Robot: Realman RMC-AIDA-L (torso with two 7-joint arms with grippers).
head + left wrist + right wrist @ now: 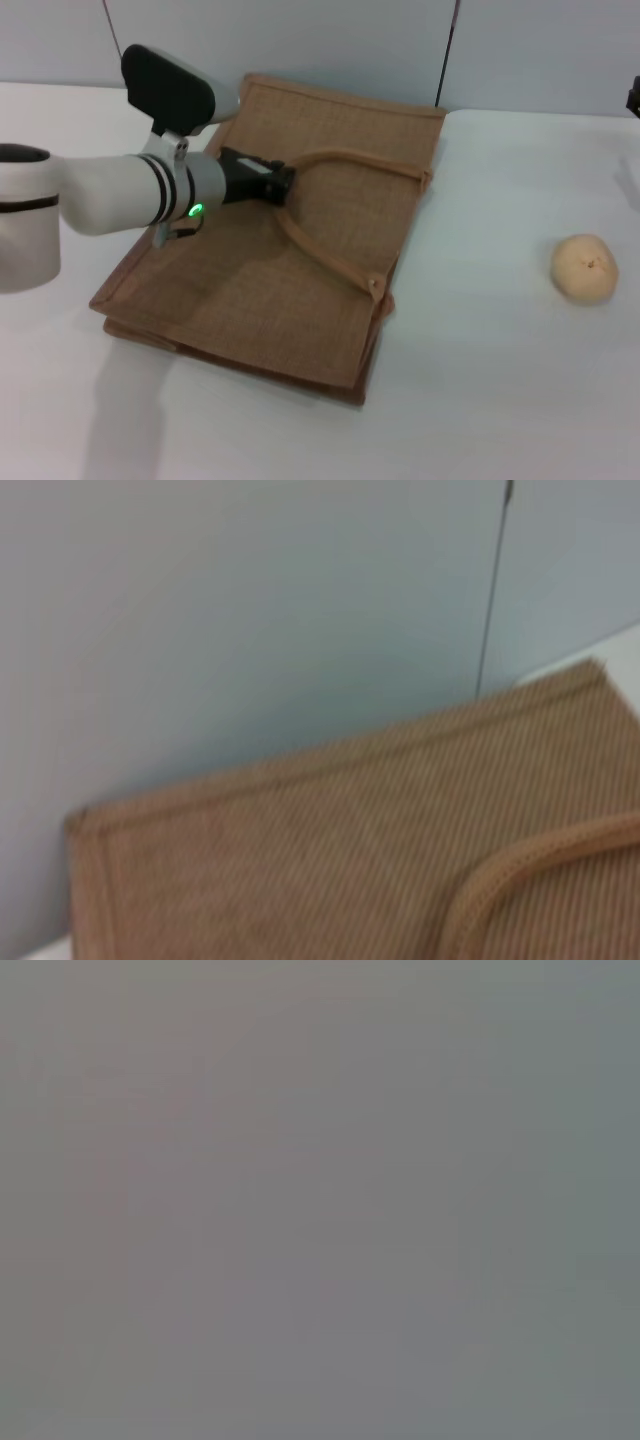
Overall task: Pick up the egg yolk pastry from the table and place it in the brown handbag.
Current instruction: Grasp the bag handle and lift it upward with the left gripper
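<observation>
The brown handbag [300, 250] lies flat on the white table, left of the middle of the head view. Its woven face and one strap also show in the left wrist view [330, 850]. My left gripper [284, 185] reaches in from the left above the bag. It is shut on the bend of the upper strap handle [340, 155], whose two ends run out from its tip. The egg yolk pastry [584, 268] sits alone on the table at the right, well apart from the bag. Only a dark bit of my right arm [634, 97] shows at the right edge.
The white table [480, 380] spreads around the bag and the pastry. A grey wall [520, 50] stands close behind the bag. The right wrist view shows only plain grey.
</observation>
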